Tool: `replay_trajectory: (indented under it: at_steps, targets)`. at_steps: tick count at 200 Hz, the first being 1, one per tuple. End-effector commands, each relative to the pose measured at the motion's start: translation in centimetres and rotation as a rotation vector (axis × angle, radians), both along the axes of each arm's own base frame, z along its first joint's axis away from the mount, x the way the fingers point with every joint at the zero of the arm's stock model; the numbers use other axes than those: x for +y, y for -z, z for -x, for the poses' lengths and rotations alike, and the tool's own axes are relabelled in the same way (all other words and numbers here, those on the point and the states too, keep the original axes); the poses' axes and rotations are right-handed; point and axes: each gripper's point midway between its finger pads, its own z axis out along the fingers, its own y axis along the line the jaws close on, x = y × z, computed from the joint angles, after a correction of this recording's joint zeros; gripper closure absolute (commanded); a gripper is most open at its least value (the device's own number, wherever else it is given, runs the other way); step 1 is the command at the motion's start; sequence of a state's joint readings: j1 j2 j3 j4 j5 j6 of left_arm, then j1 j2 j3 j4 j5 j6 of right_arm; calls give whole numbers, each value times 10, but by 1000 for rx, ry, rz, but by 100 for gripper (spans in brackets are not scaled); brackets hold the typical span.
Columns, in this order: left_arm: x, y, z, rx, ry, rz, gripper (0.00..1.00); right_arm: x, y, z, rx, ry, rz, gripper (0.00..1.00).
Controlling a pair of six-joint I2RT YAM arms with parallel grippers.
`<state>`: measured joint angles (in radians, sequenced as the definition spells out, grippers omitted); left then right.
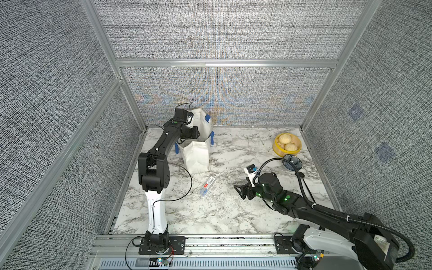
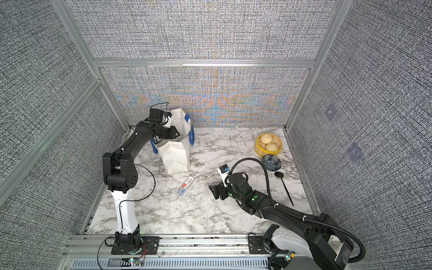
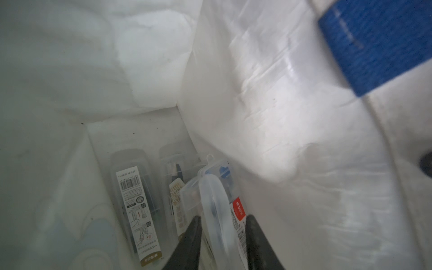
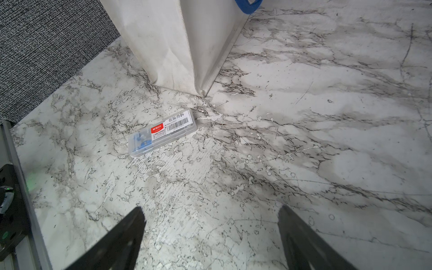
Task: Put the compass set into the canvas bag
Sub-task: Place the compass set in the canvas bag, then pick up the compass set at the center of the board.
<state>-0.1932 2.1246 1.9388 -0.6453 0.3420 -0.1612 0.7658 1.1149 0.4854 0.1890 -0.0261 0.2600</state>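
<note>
The canvas bag (image 1: 196, 159) (image 2: 176, 159) stands upright at the back left of the marble table, and my left arm reaches down into its mouth. Inside it, my left gripper (image 3: 223, 217) has its jaws parted around a clear compass set (image 3: 215, 198) with a red label, which is blurred, tilted and loose between the fingers. Two more clear cases (image 3: 135, 205) lie on the bag's floor. Another compass set (image 1: 207, 185) (image 4: 162, 133) lies flat on the table just in front of the bag (image 4: 173, 42). My right gripper (image 4: 211, 212) (image 1: 239, 190) hovers open and empty to the right of that one.
A yellow steamer basket (image 1: 287, 145) holding two buns sits at the back right, with a blue patterned bowl (image 1: 292, 162) in front of it and a black spoon (image 2: 284, 187) beside my right arm. Grey fabric walls close off three sides.
</note>
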Motion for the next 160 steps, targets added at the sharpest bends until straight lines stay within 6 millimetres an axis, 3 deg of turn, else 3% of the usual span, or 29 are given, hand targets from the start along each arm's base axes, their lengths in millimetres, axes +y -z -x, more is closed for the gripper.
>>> replay_trajectory:
  at_steps: [1,55,68,72,112,138,160]
  targets:
    - [1,-21,0,-48,10,-5,60,1,-5,-2,-15,4,-2,11]
    - [0,-71,12,-139,32,-8,52,1,-4,-3,-12,5,-2,11]
    - [-1,-75,16,-143,44,-16,52,1,-3,-3,-11,6,2,11]
    - [-1,-90,21,-172,45,-15,52,1,-3,-3,-10,6,4,11]
    - [-2,-133,48,-248,75,-10,51,-2,0,-5,-4,19,32,11]
    - [-3,-149,73,-274,100,16,51,9,0,-3,54,-11,37,9]
    - [-1,-150,95,-301,102,47,51,29,1,3,114,-25,127,8]
